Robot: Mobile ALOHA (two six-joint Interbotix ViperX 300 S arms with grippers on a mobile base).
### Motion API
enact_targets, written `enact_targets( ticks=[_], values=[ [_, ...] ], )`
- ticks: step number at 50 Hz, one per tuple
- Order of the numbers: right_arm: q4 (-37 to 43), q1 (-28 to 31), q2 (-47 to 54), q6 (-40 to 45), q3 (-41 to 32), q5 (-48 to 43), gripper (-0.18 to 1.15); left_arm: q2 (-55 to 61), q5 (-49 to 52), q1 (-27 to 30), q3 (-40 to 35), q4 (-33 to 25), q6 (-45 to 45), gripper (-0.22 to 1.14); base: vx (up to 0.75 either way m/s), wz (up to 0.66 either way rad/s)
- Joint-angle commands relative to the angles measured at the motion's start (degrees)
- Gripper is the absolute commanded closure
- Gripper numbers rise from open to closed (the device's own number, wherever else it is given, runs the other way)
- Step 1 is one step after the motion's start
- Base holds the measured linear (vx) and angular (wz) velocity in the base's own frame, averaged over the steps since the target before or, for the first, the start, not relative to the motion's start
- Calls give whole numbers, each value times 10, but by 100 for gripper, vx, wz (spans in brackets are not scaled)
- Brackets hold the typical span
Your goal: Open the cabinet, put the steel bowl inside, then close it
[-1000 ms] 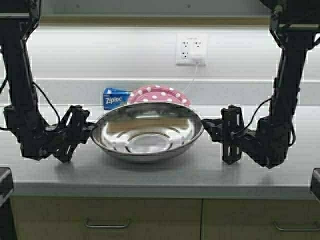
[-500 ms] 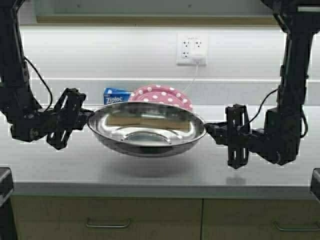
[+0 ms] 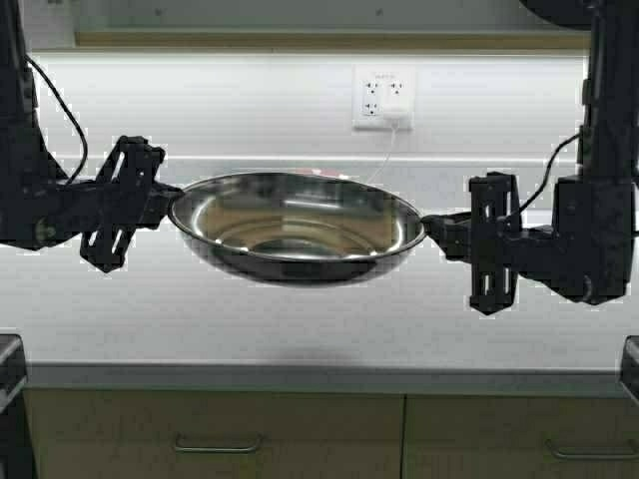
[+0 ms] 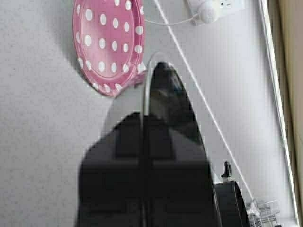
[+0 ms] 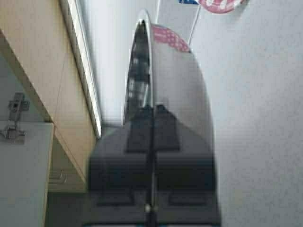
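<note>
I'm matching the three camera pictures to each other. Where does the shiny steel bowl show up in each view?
High view: the wide, shiny stainless-steel bowl sits at centre, lifted off the grey counter between both tools.
Left wrist view: seen edge-on, its thin rim runs up from the dark pads.
Right wrist view: again edge-on, rim rising from the pads.
Shared landmark: the pink white-dotted plate, partly visible in the right wrist view.
</note>
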Motion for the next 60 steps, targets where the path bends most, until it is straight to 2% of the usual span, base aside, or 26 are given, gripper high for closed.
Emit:
enact_targets(
  ticks=[1,15,31,60],
  values=[
    [1,24,-49,-7,32,-9,89,-69,-11,-40,44,-5,2,89,-2,1],
    [25,39,-138,-25,108,-8,89,-156,4,-46,104,-10,2,89,-2,1],
    [47,55,-238,-20,156,-2,89,-231,56,-76,119,-20,0,89,-5,1],
    [47,58,-433,14,145,189,89,-363,213,-115,77,-38,-9,89,-4,1]
  ],
)
